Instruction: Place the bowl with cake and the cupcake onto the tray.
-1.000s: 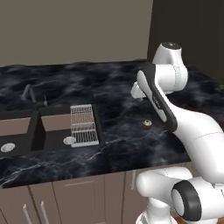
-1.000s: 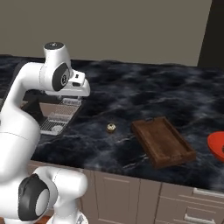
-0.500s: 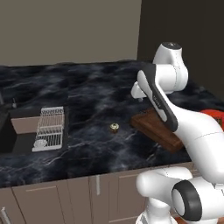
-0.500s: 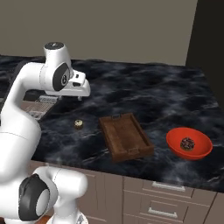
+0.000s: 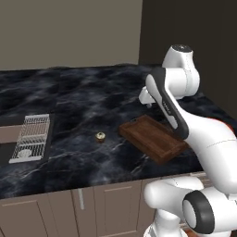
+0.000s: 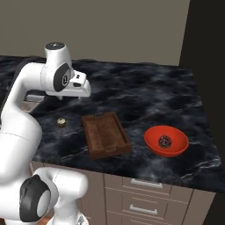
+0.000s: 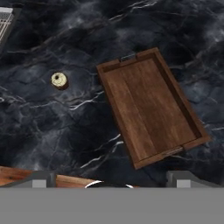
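The red-orange bowl [image 6: 154, 135] with a dark cake piece [image 6: 165, 140] at its centre sits on the black marble counter, right of the tray. The dark brown wooden tray [image 6: 105, 134] [image 5: 152, 139] [image 7: 148, 107] lies bare near the counter's front edge. The tiny cupcake [image 6: 61, 122] [image 5: 100, 136] [image 7: 59, 80] stands on the counter left of the tray, apart from it. My gripper [image 6: 79, 96] [image 5: 146, 98] [image 7: 111, 178] hangs high over the counter at the tray's left side, open, with nothing between its fingers.
A white wire rack [image 5: 31, 137] [image 7: 4, 21] lies at the left over the sink. A dark wall panel rises at the counter's right end. Bare counter surrounds the tray and the bowl, and drawers run below the front edge.
The whole scene has slid left as the base drove right, so the tray and bowl now sit in front of me. The arm keeps its pose and the gripper stays open.
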Controlling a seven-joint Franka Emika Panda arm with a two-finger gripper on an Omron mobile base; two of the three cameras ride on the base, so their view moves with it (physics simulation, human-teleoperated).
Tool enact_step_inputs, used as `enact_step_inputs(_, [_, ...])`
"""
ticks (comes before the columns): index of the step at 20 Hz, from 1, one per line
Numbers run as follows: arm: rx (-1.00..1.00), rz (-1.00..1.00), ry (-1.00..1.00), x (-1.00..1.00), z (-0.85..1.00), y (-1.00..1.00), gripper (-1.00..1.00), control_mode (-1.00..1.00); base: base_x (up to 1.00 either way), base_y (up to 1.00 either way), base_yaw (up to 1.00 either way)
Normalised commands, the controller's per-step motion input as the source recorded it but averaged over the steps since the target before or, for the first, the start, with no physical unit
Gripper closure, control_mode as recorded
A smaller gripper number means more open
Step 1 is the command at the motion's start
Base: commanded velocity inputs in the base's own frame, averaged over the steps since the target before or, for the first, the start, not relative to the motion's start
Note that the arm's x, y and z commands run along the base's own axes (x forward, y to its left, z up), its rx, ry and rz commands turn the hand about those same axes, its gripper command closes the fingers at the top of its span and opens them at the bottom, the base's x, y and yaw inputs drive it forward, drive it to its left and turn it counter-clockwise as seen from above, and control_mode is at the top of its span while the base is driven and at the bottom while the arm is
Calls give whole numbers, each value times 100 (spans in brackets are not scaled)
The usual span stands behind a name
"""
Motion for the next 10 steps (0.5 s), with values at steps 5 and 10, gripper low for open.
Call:
enact_step_inputs(5, [1, 0, 0, 0, 0, -2, -100, -100, 0, -8, 0])
enact_step_inputs(10, [1, 1, 0, 7, -1, 12, -100, -100, 0, 0, 0])
